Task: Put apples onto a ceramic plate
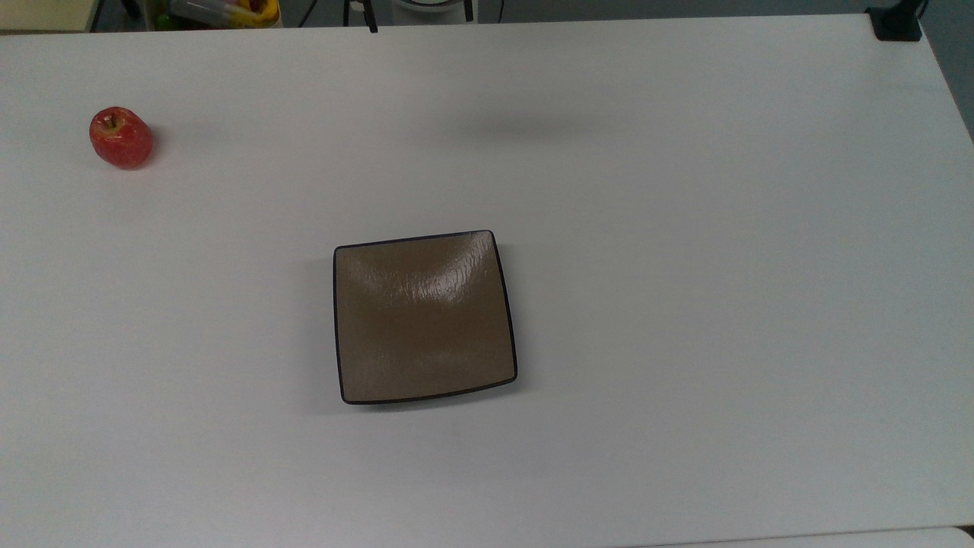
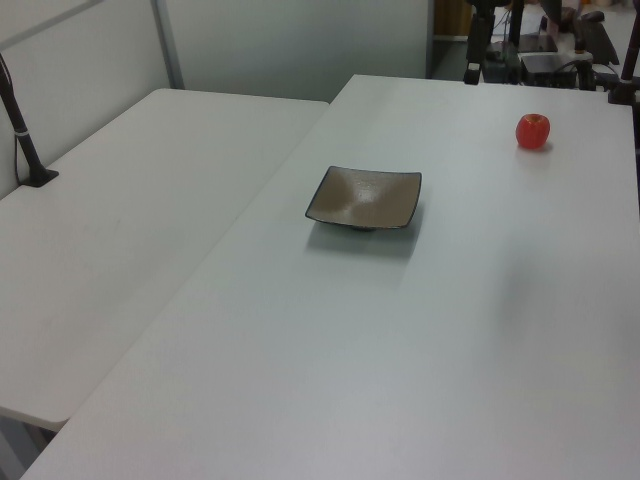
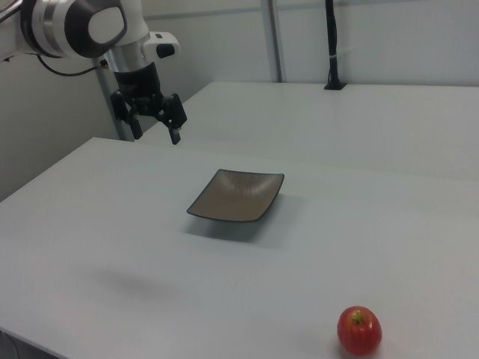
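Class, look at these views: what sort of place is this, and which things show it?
Probably a robotics lab: a white robot arm's black gripper hangs open above a plain white table holding only a small red apple and a square brown ceramic plate.

Soft even light, glare on ceramic plate (image 1: 449,266)

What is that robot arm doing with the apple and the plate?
Nothing is being held yet. The gripper hangs open in the air, up above the white table and away from the plate. The brown square plate has nothing on it. The red apple sits by itself on the table, well apart from the plate.
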Robot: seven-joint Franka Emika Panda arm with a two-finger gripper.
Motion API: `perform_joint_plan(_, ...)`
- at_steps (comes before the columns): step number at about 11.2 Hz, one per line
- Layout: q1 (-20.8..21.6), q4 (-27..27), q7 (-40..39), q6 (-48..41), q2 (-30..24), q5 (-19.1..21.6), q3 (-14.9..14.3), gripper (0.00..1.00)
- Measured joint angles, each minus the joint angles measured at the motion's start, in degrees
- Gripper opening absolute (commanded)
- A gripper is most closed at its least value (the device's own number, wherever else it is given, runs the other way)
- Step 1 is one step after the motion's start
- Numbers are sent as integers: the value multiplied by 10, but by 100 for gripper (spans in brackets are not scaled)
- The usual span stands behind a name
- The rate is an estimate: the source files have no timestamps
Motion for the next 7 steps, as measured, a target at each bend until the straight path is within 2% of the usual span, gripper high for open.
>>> perform_joint_plan(7, 4, -6, -1, 0, 0, -1, -2, 100)
